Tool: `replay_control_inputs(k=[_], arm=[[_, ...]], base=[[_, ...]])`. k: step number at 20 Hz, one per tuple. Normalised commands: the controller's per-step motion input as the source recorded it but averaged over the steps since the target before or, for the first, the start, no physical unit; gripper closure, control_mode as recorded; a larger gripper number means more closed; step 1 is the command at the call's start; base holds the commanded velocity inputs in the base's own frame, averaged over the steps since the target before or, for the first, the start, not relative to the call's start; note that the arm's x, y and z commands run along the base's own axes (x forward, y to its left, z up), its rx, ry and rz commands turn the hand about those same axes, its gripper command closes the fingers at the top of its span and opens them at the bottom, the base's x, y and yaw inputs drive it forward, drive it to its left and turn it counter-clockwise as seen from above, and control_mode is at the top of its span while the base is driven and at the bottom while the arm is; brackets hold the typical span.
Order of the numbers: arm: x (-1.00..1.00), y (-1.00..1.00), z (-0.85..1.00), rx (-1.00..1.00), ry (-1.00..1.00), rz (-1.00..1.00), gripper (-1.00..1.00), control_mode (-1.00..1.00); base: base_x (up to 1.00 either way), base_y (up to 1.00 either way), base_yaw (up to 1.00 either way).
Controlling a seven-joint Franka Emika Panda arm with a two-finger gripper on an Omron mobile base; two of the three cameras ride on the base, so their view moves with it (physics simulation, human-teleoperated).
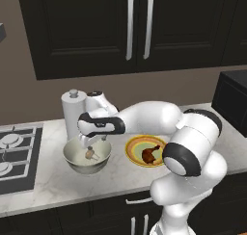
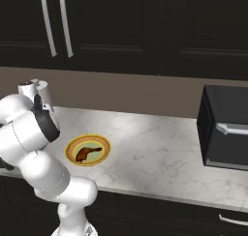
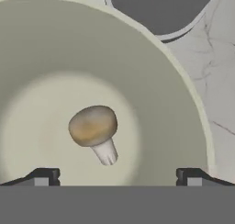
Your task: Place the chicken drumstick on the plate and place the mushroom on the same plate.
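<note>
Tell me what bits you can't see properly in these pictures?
- Bowl: cut off by the left and bottom edges of the hand view.
- Plate: right side hidden behind the arm in the left base view.
- Pincer: just the fingertips peek up in the hand view.
- Microwave: cut off by the right edge in the right base view.

From the left, the robot's forearm hides the plate's [image 1: 136,147] near edge, the hob [image 1: 17,154] runs off the picture's left side, and in the hand view the bowl's [image 3: 183,81] rim is cut off left and below
</note>
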Motion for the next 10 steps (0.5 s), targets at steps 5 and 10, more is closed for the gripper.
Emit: replay_control_inputs(k=[5,10], arm=[[0.00,0.21,-0.20,-0.01,0.00,0.01,-1.00,-1.00],[-0.14,0.17,0.14,0.00,-0.01,0.03,-1.00,-1.00]], base=[[0.00,0.00,0.00],[0.00,0.00,0.00]])
